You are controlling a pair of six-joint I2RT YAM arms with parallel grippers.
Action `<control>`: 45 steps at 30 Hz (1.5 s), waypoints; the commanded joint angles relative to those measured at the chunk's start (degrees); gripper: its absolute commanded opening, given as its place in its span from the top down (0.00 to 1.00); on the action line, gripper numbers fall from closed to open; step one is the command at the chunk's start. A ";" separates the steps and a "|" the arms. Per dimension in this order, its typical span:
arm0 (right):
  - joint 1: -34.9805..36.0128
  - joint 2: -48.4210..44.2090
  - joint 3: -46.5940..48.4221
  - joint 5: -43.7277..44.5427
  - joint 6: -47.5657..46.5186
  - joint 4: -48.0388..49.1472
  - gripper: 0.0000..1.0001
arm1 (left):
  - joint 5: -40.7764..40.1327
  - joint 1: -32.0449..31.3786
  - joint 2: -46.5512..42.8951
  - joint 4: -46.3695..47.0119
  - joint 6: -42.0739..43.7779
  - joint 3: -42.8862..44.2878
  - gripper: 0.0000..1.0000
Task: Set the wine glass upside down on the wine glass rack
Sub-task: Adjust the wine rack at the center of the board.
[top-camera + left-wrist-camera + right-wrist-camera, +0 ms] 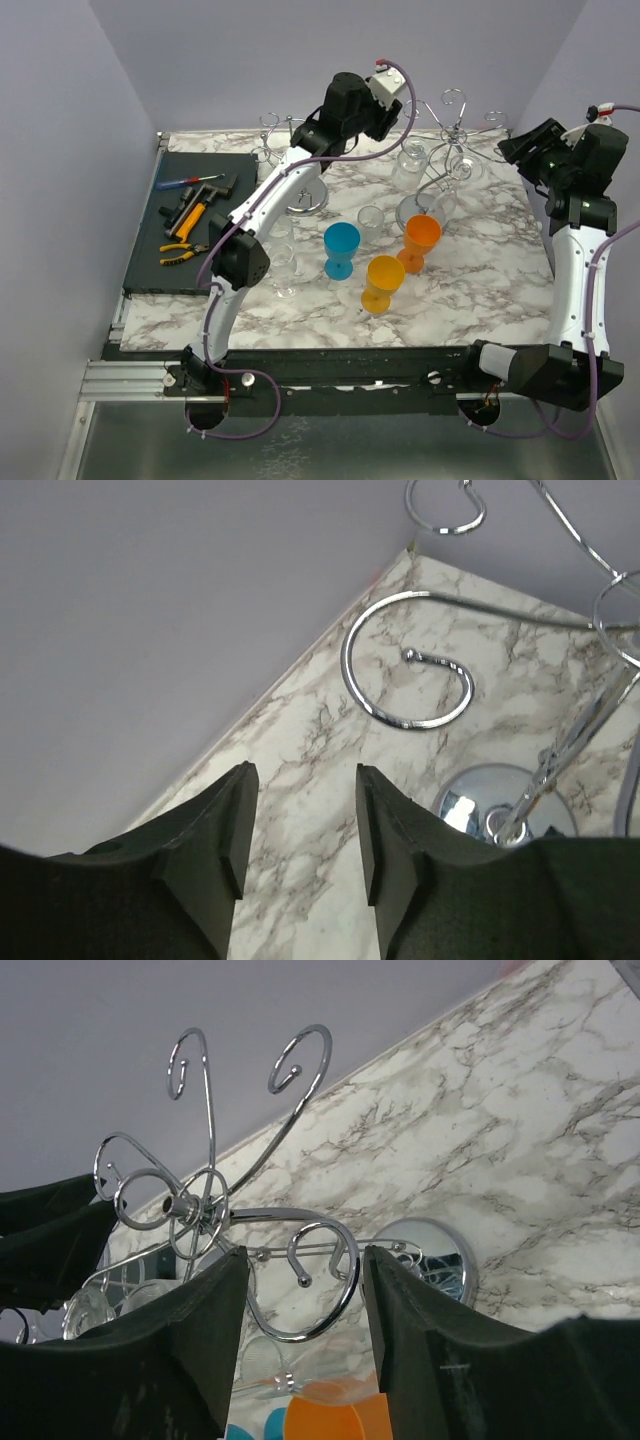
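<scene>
Marbled white-and-grey tabletop [480, 270] fills the overhead view beneath plain lilac walls. Both end effectors are released: the left gripper [302, 780] and the right gripper [305, 1260] show matte black jaws parted, with nothing between them. The wine glass rack [450, 110], chrome wire bent into scrolls above a mirrored disc base [435, 1250], stands at upper centre-right. Clear wine glasses [412, 160] appear to hang bowl-down from it. An upright clear glass [371, 222] waits at centre beside a blue goblet [341, 250], a yellow goblet [384, 280] and an orange goblet [421, 240]. Recommended procedure: grasp the stem, not the thin bowl; invert fully; slide the foot along a scroll; release once the wire carries it. Smooth glass on polished wire probably slips readily.
</scene>
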 commanded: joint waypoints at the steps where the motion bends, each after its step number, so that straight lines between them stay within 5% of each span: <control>1: 0.24 1.17 5.09 1.73 -2.14 -2.78 0.43 | -1.82 0.26 -11.05 0.63 5.04 -7.58 0.47; 13: 0.29 7.22 10.44 1.82 -2.47 0.12 0.34 | -9.17 0.40 -18.18 -3.34 8.28 -9.24 0.19; 21: 0.31 12.20 10.55 -0.24 1.09 8.56 0.32 | 18.72 0.08 -18.19 -5.08 -7.98 -4.17 0.11; 26: 0.31 14.88 9.38 -1.05 3.67 13.57 0.33 | 23.21 -2.81 -14.90 -4.37 -9.45 -2.94 0.11; 45: 0.29 19.36 5.93 -5.01 7.81 21.69 0.58 | 12.21 -7.35 -3.14 10.29 -14.76 0.87 0.13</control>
